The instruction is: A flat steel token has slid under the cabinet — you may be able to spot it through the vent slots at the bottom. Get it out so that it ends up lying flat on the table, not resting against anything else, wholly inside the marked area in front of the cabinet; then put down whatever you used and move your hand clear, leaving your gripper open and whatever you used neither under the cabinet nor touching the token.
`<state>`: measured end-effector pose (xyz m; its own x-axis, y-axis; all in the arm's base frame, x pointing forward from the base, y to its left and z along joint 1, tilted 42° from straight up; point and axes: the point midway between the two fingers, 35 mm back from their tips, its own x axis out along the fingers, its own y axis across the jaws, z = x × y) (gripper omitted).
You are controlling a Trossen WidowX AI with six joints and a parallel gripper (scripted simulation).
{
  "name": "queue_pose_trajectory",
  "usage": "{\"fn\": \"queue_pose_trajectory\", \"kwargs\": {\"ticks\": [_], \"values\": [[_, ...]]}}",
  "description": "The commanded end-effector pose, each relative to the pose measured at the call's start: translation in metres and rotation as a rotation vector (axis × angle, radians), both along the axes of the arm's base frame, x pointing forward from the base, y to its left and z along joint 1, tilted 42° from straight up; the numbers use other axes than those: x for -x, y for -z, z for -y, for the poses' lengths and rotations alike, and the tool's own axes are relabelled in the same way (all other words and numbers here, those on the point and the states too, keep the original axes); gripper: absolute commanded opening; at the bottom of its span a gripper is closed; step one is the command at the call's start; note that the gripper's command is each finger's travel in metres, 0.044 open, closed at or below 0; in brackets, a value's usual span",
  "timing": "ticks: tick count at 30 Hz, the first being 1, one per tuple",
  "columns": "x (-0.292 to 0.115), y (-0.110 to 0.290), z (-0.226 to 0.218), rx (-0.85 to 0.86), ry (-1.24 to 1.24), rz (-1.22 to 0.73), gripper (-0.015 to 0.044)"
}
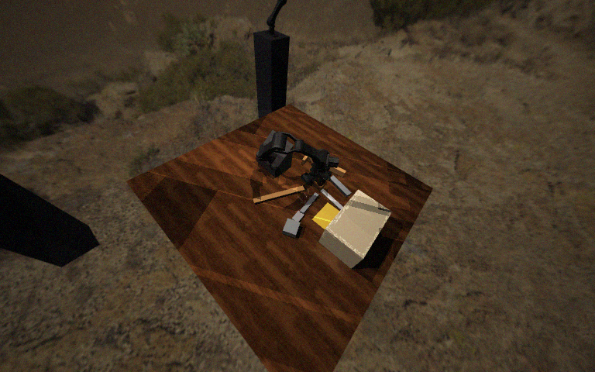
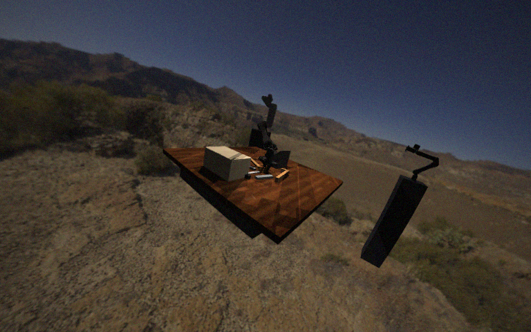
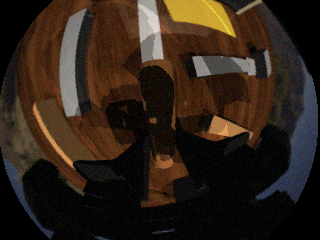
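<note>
The beige cabinet [image 1: 355,225] [image 2: 225,162] stands on the wooden table [image 1: 245,258], with the yellow marked area [image 1: 325,215] [image 3: 196,7] in front of it. The steel token is not visible in any view. My gripper [image 1: 312,178] [image 3: 160,131] is low over the table, behind the marked area. It is shut on the near end of a thin light-grey rod [image 1: 331,198] [image 3: 150,23]. The rod lies along the table and points toward the marked area and the cabinet. In the exterior view the gripper [image 2: 266,166] is too small to judge.
A grey bar [image 1: 340,185] [image 3: 223,66] lies right of the rod. A grey tool with a block head [image 1: 291,227] [image 3: 70,60] lies to its left. One wooden stick [image 1: 278,194] [image 3: 56,130] lies further left, another wooden stick [image 1: 338,169] beside my wrist. Black camera posts stand off the table.
</note>
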<state>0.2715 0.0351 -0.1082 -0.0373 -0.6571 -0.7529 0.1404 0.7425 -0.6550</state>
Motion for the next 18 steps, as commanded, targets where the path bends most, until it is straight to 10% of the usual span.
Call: {"fn": "queue_pose_trajectory", "kwargs": {"ticks": [1, 18], "values": [[-0.008, 0.000, 0.001, -0.004, 0.002, 0.001, 0.0000], [-0.029, -0.002, 0.003, -0.003, 0.002, 0.002, 0.0000]]}}
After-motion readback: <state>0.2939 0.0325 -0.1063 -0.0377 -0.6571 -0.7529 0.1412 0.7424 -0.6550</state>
